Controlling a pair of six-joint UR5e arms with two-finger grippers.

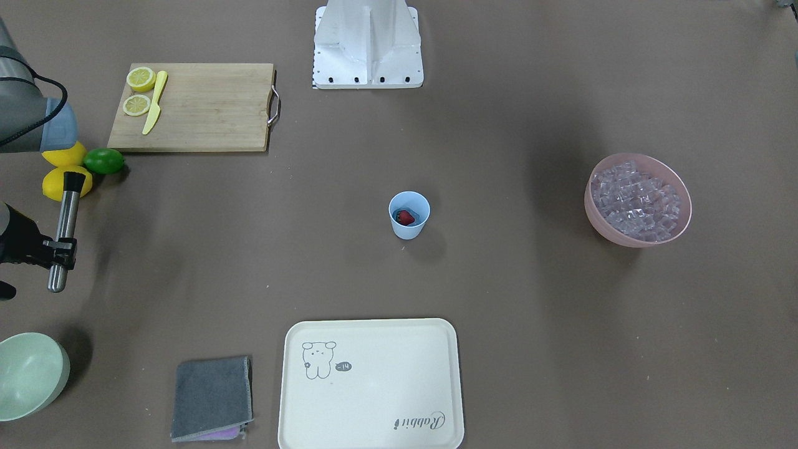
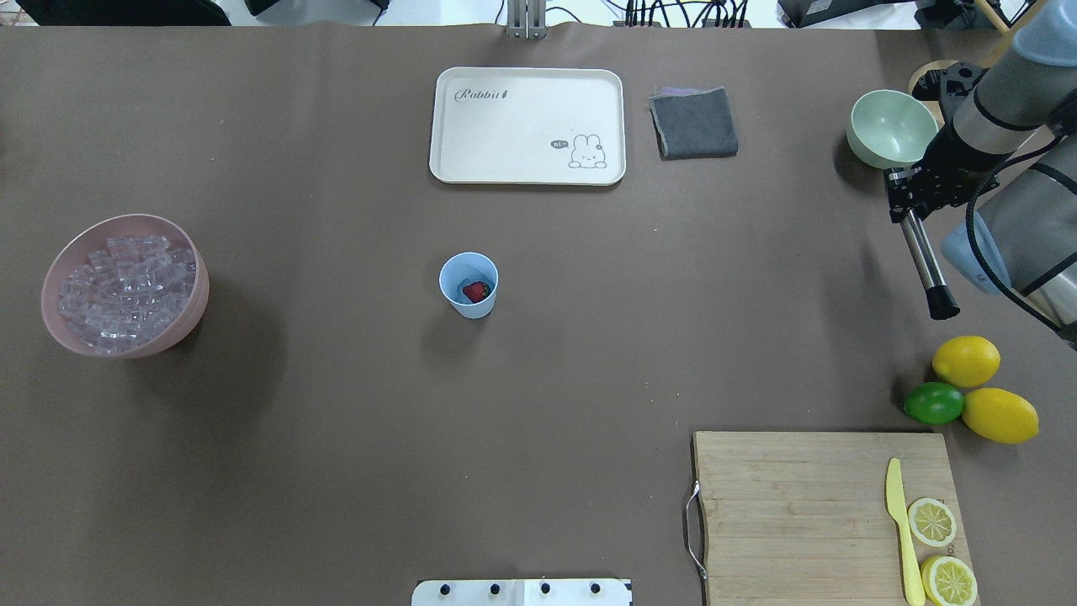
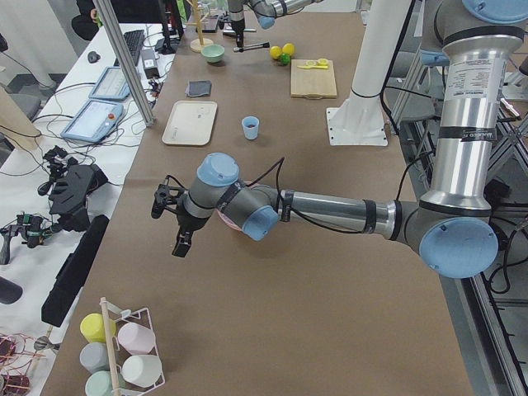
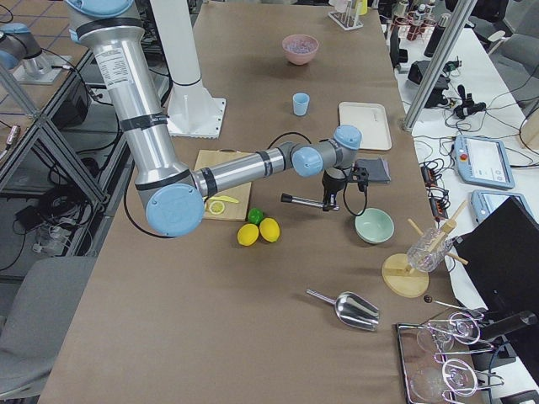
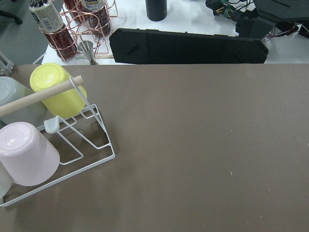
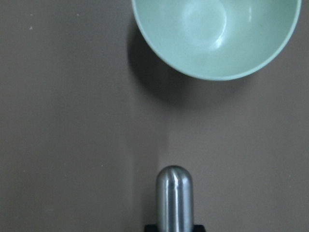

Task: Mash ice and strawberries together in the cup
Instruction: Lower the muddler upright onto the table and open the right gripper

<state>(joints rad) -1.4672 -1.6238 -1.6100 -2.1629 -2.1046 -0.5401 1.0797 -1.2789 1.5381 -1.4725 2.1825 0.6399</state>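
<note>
The light blue cup (image 1: pixel 409 229) stands upright mid-table, also in the overhead view (image 2: pixel 465 305). One red strawberry (image 1: pixel 406 217) lies inside it (image 2: pixel 476 291). The ice (image 1: pixel 636 199) fills a pink bowl (image 1: pixel 623 240) far from the cup, at the overhead view's left (image 2: pixel 122 286). My right gripper (image 1: pixel 62 252) is shut on a steel muddler (image 1: pixel 67 212) with a black end, held above the table beside the pale green bowl (image 2: pixel 892 126). The muddler also shows in the overhead view (image 2: pixel 924 265). My left gripper (image 3: pixel 177 223) shows only in the exterior left view, so I cannot tell whether it is open or closed.
A wooden cutting board (image 2: pixel 799 505) holds two lemon halves and a yellow knife (image 2: pixel 900 530). Two lemons (image 2: pixel 966 360) and a lime (image 2: pixel 934 403) lie beside it. A cream tray (image 2: pixel 522 126) and a grey cloth (image 2: pixel 694 122) sit at the far edge. A cup rack (image 5: pixel 48 140) stands below the left wrist.
</note>
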